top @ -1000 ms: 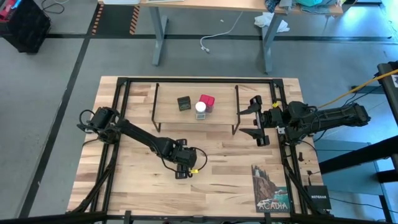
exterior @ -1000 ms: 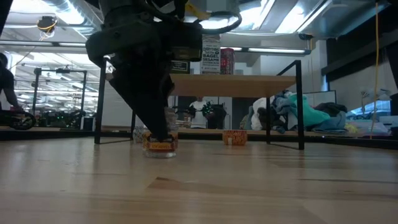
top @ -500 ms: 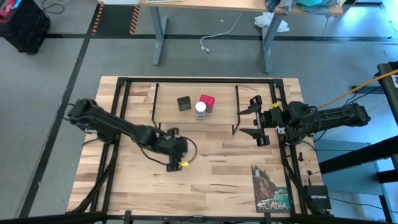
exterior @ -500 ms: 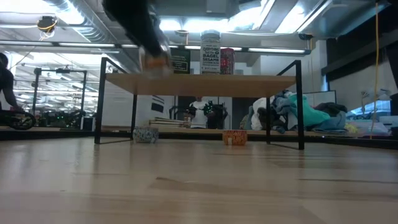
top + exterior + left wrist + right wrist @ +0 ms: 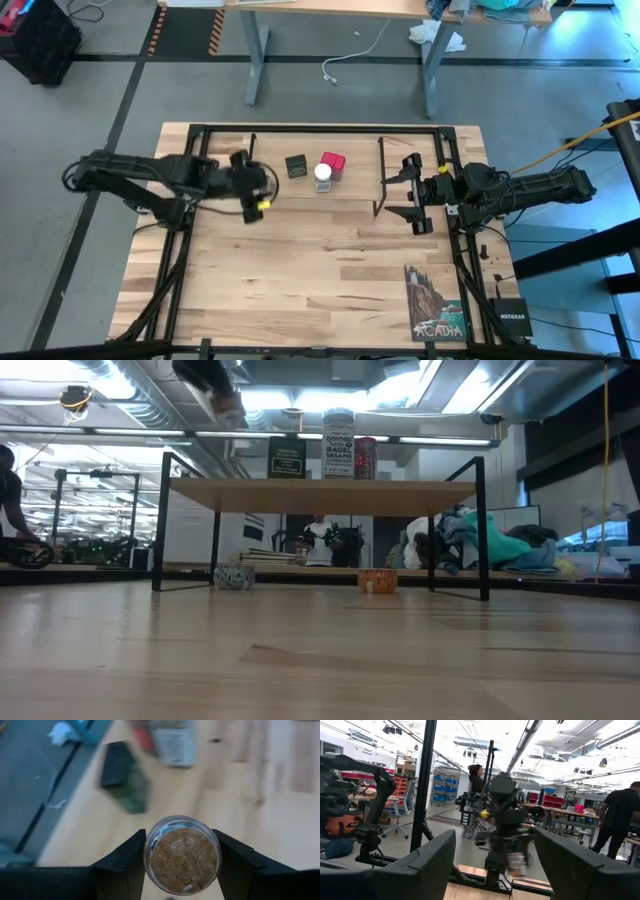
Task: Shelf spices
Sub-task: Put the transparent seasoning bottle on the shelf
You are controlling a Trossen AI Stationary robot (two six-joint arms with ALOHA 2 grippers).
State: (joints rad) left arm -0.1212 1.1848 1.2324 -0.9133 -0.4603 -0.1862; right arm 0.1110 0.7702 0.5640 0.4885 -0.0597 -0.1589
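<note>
The shelf (image 5: pixel 350 192) is a light-wood plank on black wire legs at the table's far middle; it also shows in the low view (image 5: pixel 400 494). On it stand a dark square tin (image 5: pixel 295 166), a red square tin (image 5: pixel 332 161) and a white-capped clear jar (image 5: pixel 322 177). My left gripper (image 5: pixel 256 199) is above the shelf's left end, shut on a tiny round jar of tan-grey grains (image 5: pixel 182 855). My right gripper (image 5: pixel 408 195) is open and empty just right of the shelf. My left gripper pinches the tiny jar's round wall (image 5: pixel 149 854) between its two fingers, one on each side. The fingers come from the table's left, slanting down. The jar is lifted clear, higher than the shelf top, with one round end toward the wrist camera.
A booklet (image 5: pixel 435 302) lies at the table's near right, with a black box (image 5: pixel 510 316) beside it off the edge. In the low view a small patterned pot (image 5: pixel 234 576) and an orange box (image 5: pixel 377 581) show beneath the shelf. People stand in the room beyond.
My left gripper has lifted the tiny jar off the table's near middle. It has carried the jar up and toward the far left, to the shelf's left end. The jar now hangs clear above shelf height.
</note>
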